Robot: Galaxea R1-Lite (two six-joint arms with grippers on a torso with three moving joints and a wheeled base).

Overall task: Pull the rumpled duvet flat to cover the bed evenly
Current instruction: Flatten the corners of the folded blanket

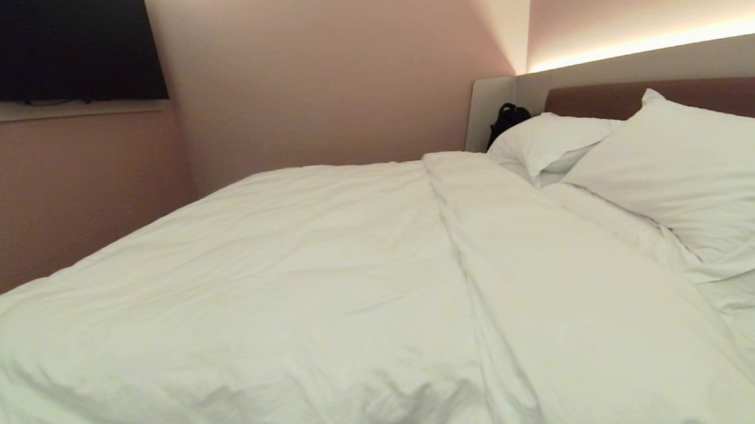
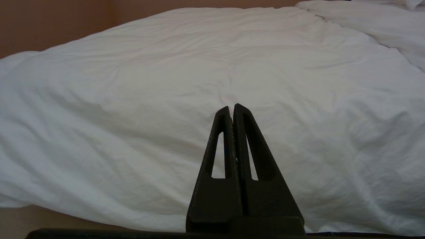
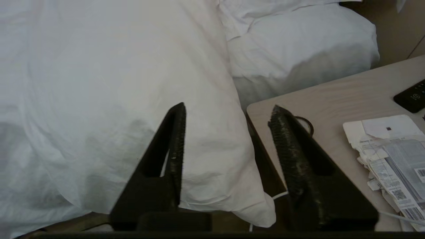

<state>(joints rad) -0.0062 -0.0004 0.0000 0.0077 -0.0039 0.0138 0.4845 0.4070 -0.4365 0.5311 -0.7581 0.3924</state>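
Note:
The puffy white duvet lies spread over the bed, with a long fold ridge running from the far side toward me. The mauve headboard of the bed stands at the back right. My right gripper hovers open over the duvet's near corner, which hangs off the bed beside a nightstand; its fingers straddle the corner without pinching the cloth. At the bed's near side my left gripper is shut on nothing and points at the duvet. Neither arm shows in the head view.
Two white pillows lean at the headboard, with a black bag behind them. The wooden nightstand holds a pile of papers, a black device and a small ring. A TV hangs on the left wall.

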